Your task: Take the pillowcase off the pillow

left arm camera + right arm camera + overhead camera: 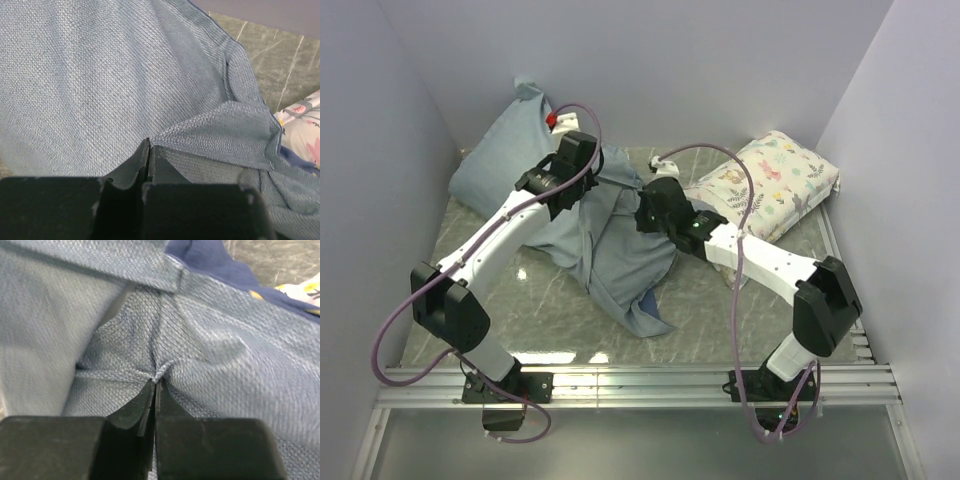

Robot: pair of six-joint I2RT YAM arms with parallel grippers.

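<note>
Top external view: the pillowcase [610, 250] lies w/ its paler grey-blue side out. It runs from a plump bulge at upper left of the frame down to a limp tail at centre, on the marbled table [540, 300]. We see no white of the pillow, and we cannot tell whether it fills that bulge. The printed pillow [775, 185] sits at upper right, near the cloth's right edge. Both arms reach in over the middle of the fabric, left arm from lower left, right arm from lower right, wrists near each other but apart.

Left wrist view: the left gripper [148, 147] is clenched, fingers pressed together. A raised fold of the pillowcase starts right at the tips, so we read it as nipping the cloth. Table & a bit of the printed pillow show at the right edge of the frame.

Right wrist view: the right gripper [156, 382] is clenched too, w/ a small pucker of the grey-blue weave caught betw. its tips. Creases fan out from that spot. A dark navy strip of the other side shows at upper right of the frame, past a hemmed edge.
</note>
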